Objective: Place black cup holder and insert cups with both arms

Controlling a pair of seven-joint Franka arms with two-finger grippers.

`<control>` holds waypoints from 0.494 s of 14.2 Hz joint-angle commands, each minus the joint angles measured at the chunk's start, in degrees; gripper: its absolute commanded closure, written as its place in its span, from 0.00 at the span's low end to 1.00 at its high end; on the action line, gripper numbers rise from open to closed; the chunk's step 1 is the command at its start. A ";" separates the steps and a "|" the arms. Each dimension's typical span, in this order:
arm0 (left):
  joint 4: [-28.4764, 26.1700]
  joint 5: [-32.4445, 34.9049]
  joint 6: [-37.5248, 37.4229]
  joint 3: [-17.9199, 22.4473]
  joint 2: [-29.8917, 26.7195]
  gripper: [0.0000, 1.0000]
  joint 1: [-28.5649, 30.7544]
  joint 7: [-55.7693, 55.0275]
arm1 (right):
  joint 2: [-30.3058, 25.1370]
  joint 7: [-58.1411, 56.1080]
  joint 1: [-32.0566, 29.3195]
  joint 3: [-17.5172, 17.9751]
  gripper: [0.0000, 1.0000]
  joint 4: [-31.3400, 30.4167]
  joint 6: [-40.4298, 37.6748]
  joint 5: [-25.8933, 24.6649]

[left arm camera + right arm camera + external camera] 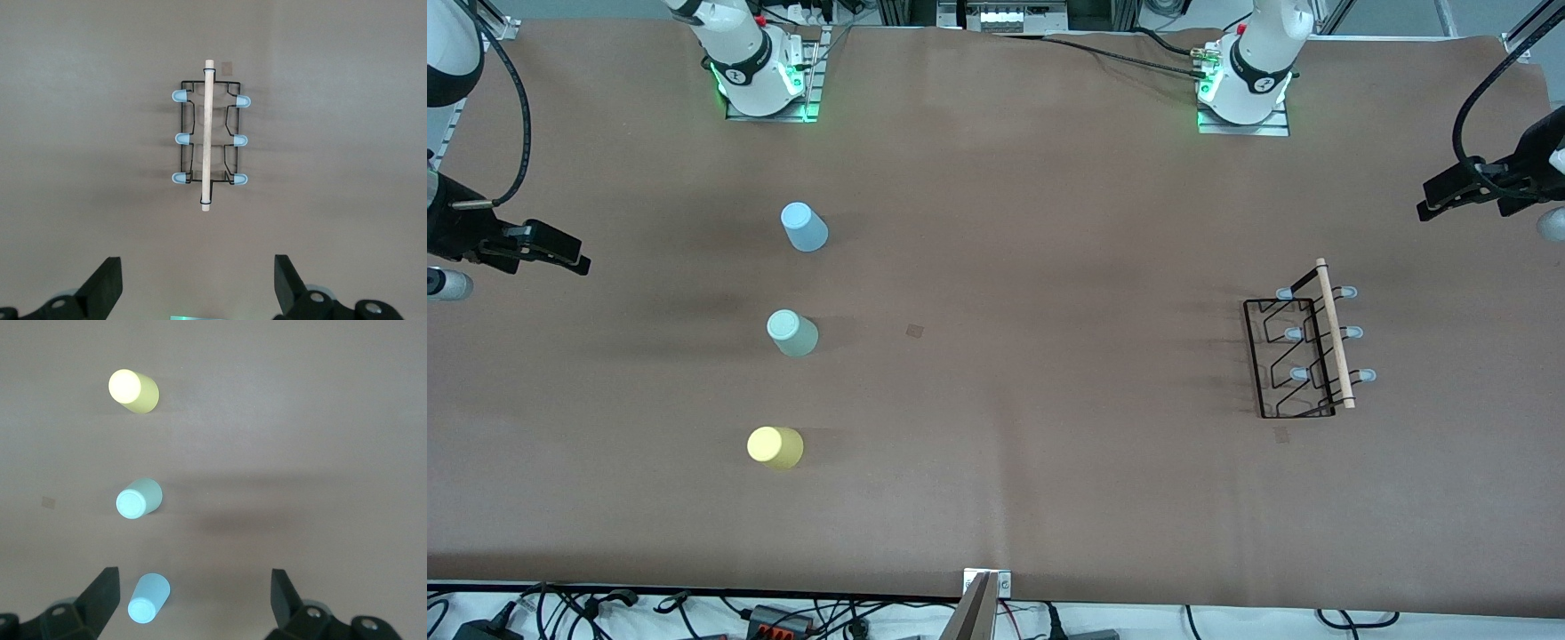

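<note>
Standing near the left arm's end of the worktop, the black cup holder [1303, 348] looks light, stiff wire; its wooden rod [207, 133] seems the natural grip. The cups [791, 333] stand toward the right arm's end, light and likely slippery. Left hand [197, 293] and right hand [193, 607] hang spread over each edge, empty.

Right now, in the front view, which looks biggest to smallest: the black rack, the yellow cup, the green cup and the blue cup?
1. Black cup holder, clearly the largest.
2. Yellow cup, pale green cup and light blue cup: they look about the same size, so I won't rank them.
</note>
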 commanded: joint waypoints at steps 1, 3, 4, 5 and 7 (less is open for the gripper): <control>-0.66 -0.50 0.43 0.03 -0.55 0.00 0.25 0.78 | 0.58 -0.30 -0.53 0.49 0.00 1.51 -0.52 -0.29; -0.66 -0.50 0.52 0.03 -0.55 0.00 0.34 0.86 | 0.58 -0.21 -0.53 0.49 0.00 1.51 -0.52 0.15; -0.66 -0.50 0.78 0.03 -0.55 0.00 0.25 0.78 | 0.58 0.05 -0.70 0.49 0.00 1.51 -0.69 0.15; -0.57 -0.59 0.87 0.03 -0.20 0.00 0.34 0.78 | 0.58 -0.03 -1.05 0.40 0.00 1.34 -0.78 0.24; -0.74 -1.20 1.66 0.12 0.15 0.00 0.34 0.08 | 0.58 -0.38 -0.62 0.40 0.00 1.34 -0.78 -0.20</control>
